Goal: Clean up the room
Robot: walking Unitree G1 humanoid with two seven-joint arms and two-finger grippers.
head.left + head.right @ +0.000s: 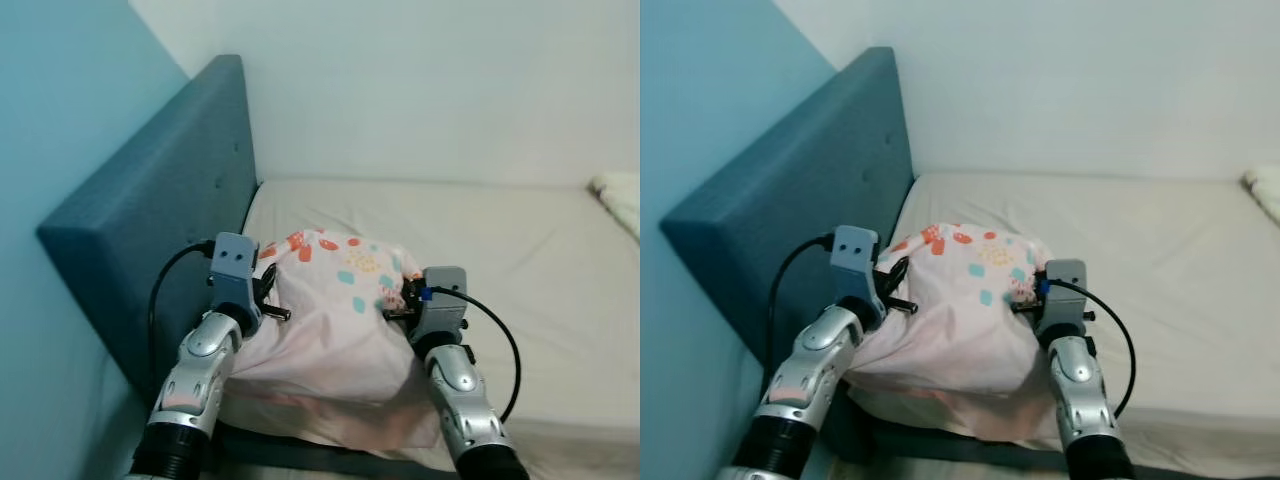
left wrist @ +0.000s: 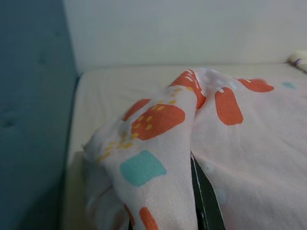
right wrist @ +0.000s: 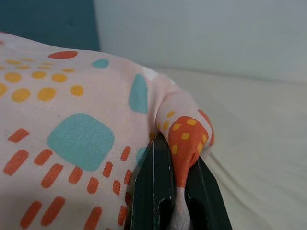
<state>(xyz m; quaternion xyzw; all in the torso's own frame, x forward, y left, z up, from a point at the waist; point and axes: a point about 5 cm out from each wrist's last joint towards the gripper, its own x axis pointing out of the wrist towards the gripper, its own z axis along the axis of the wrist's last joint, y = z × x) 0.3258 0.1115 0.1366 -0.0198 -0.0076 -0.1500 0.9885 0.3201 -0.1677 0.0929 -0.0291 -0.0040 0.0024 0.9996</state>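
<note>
1. A pink patterned pillow (image 1: 335, 320) is held up at the lower centre of the head views, above the near end of the cream mattress (image 1: 500, 240) and just beside the blue headboard (image 1: 160, 210) on the left of the frame.
2. The left gripper (image 1: 268, 290) is seen at the pillow's left corner; in its wrist view a fold of the fabric is draped over a black finger (image 2: 204, 201), so it is judged to be clenched on the pillow, though the closure itself is largely covered by cloth.
3. The right gripper (image 3: 175, 187) is pinched onto the pillow's right corner: a bunch of orange-and-yellow printed fabric is clearly clamped between the two black fingers.
4. The step in hand is judged to be the placing of the pillow at the head of the bed, with the headboard as the target.
5. For this to be done well, both corners should be kept level so the pillow is not twisted, and the arms should be carried towards the upper left of the frame together.
6. Only thin cloth is gripped, so slipping is a risk; the pillow should be lowered until its weight is borne by the mattress before either grip is let go.
7. A pale object (image 1: 620, 200) at the right edge lies well apart and is not in the way.
</note>
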